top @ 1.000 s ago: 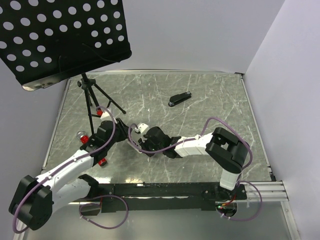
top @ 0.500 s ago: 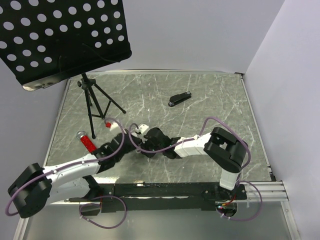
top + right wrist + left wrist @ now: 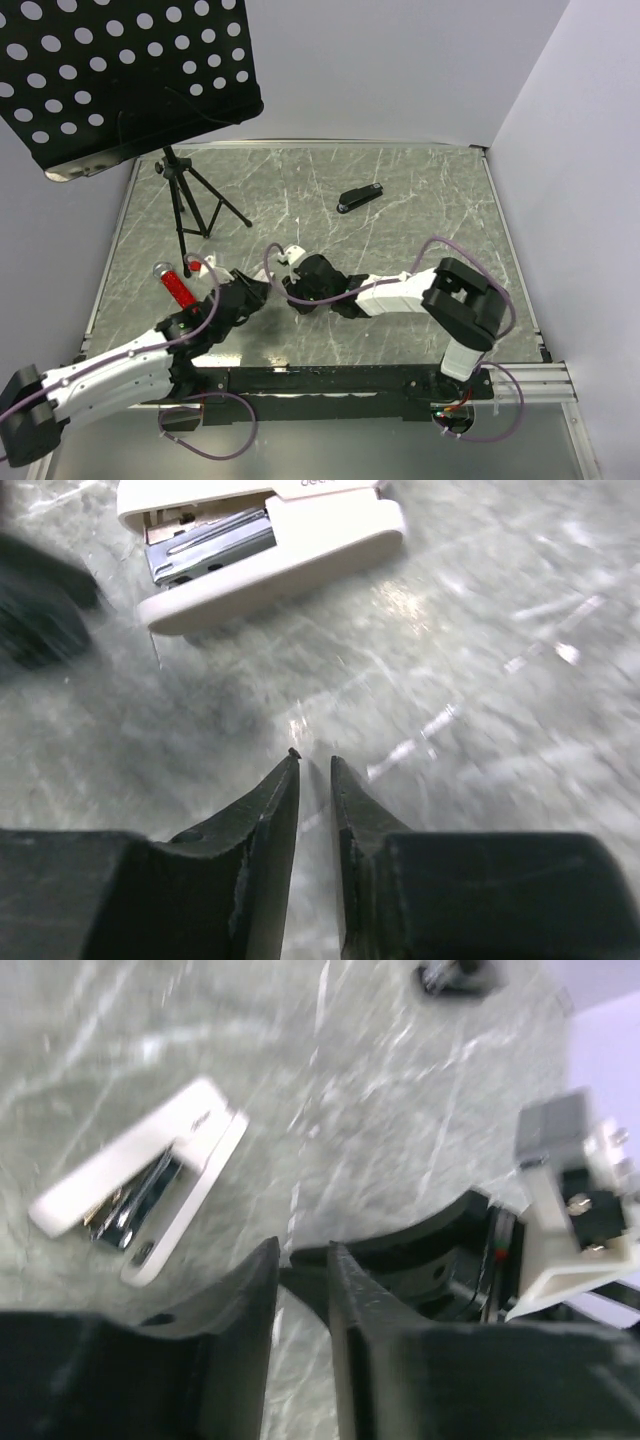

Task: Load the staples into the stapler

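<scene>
So we've got the white stapler [image 3: 290,555] lying on the counter [image 3: 480,680] with its metal magazine showing, probably so a strip can slide in. The left end effector [image 3: 303,1255] and right end effector [image 3: 315,765] hover near it, fingers slightly apart, gripping nothing. We can't spot the staples anywhere.

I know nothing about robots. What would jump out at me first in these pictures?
Probably the big black panel full of holes on its tripod, looming over the table's far left corner. Next, the two arms leaning in so that the left gripper and right gripper nearly meet at mid-table, close to a white stapler lying with its metal channel showing. A black stapler lies alone farther back.
</scene>
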Robot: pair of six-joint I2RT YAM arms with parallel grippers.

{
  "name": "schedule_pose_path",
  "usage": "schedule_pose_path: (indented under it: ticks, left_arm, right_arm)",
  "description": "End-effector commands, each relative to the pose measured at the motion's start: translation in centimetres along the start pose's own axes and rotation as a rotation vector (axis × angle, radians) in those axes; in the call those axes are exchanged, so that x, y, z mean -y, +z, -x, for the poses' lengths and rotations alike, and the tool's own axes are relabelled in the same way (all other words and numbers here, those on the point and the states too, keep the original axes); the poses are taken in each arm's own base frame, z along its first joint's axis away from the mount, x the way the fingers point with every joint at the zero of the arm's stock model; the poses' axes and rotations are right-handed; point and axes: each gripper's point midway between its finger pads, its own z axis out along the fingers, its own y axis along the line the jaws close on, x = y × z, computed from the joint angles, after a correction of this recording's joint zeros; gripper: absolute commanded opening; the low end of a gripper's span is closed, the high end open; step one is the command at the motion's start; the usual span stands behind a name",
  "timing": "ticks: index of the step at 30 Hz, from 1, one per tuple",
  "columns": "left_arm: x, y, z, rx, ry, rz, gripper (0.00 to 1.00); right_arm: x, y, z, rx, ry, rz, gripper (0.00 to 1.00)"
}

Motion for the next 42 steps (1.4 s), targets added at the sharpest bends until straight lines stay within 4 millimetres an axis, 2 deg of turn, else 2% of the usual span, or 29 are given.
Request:
schedule_pose_path:
  ticks: [1, 3, 5, 6, 8, 10, 18, 22, 26, 27, 28, 29, 33, 35, 36, 42]
  left_arm:
    - [1.7, -1.4, 4.4, 0.132, 0.043, 0.0, 0.44]
    - [1.8, -1.4, 5.0, 0.117, 0.089, 0.026, 0.54]
    - [-0.3, -0.2, 5.2, 0.07, 0.142, 0.127, 0.61]
    - [-0.2, 0.1, 4.4, -0.013, 0.162, 0.114, 0.63]
    - [-2.0, 1.4, 4.6, -0.063, 0.149, 0.166, 0.71]
    - [-2.8, 1.9, 4.3, -0.109, 0.153, 0.18, 0.76]
    - [-4.5, 3.8, 4.6, -0.202, 0.231, 0.26, 0.73]
    - [-4.9, 4.2, 4.5, -0.243, 0.277, 0.287, 0.7]
    - [-4.5, 4.2, 4.2, -0.254, 0.26, 0.266, 0.73]
    - [-4.1, 4.0, 4.5, -0.241, 0.252, 0.253, 0.74]
    - [-4.0, 3.8, 4.8, -0.224, 0.246, 0.249, 0.74]
    - [-3.7, 3.6, 5.2, -0.203, 0.238, 0.243, 0.75]
    - [-2.2, 1.2, 9.1, -0.032, 0.226, 0.217, 0.77]
    - [-2.1, -0.1, 10.9, 0.05, 0.236, 0.226, 0.78]
    - [-1.4, -1.2, 12.0, 0.104, 0.229, 0.196, 0.78]
    - [-1.3, -4.7, 14.4, 0.27, 0.242, 0.128, 0.78]
  right_arm:
    - [0.7, -2.7, 2.3, 0.052, 0.042, -0.047, 0.29]
    - [1.4, -3.6, 3.0, 0.073, 0.054, -0.081, 0.33]
    - [1.7, -4.6, 3.4, 0.074, 0.07, -0.097, 0.38]
    - [1.9, -4.8, 3.4, 0.07, 0.078, -0.104, 0.41]
    - [2.2, -5.4, 3.4, 0.051, 0.109, -0.115, 0.45]
    - [2.4, -5.8, 3.6, 0.051, 0.148, -0.121, 0.49]
    - [1.8, -6.8, 3.0, 0.025, 0.22, -0.085, 0.51]
    - [0.6, -6.2, 3.7, 0.01, 0.25, -0.028, 0.51]
    - [-0.6, -5.0, 5.0, 0.006, 0.351, 0.008, 0.56]
    - [-0.9, -4.3, 4.9, -0.011, 0.391, 0.011, 0.58]
    - [-1.6, -4.0, 6.1, 0.003, 0.408, 0.035, 0.62]
    - [-2.1, -3.7, 6.4, 0.002, 0.423, 0.041, 0.64]
    - [-3.5, -1.4, 8.0, -0.021, 0.55, 0.027, 0.66]
    - [-3.5, -0.8, 8.2, -0.028, 0.608, 0.0, 0.67]
    - [-3.7, -0.2, 8.6, -0.027, 0.617, -0.006, 0.68]
    - [-4.0, 2.1, 8.4, -0.076, 0.692, -0.061, 0.71]
